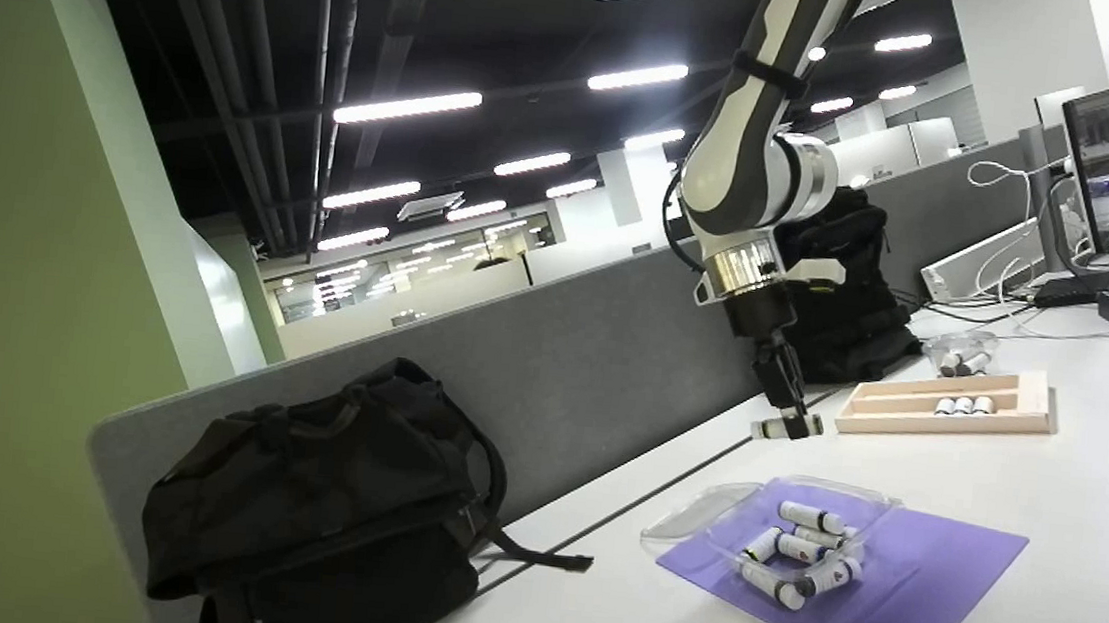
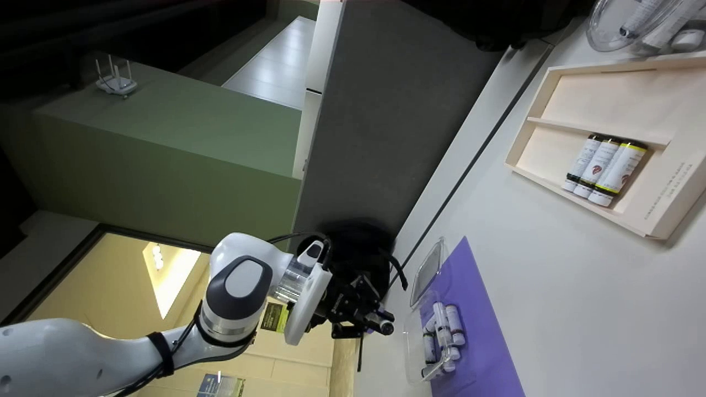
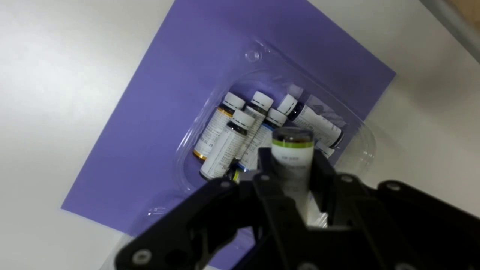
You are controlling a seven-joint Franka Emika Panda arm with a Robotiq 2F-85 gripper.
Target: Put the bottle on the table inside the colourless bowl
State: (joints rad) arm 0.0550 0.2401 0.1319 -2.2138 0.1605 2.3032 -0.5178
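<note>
The colourless bowl (image 1: 959, 339) stands on the purple mat and holds a few small bottles. In an exterior view another clear container is cut off at the top right corner (image 2: 603, 27). My gripper (image 1: 791, 423) is shut on a small bottle (image 1: 767, 431) with a white label, lying crosswise and raised above the table. The bottle also shows in an exterior view (image 2: 386, 327). In the wrist view the gripper (image 3: 293, 167) grips the bottle (image 3: 292, 153), whose dark end with a green band sticks out. The bowl is in the wrist view.
The open colourless bowl with several bottles lies on a purple mat (image 1: 943, 576), its lid (image 1: 697, 515) folded back. The wooden board (image 2: 606, 96) has compartments and 3 bottles. Black backpacks (image 1: 317, 502) lean along the grey partition (image 1: 611, 357).
</note>
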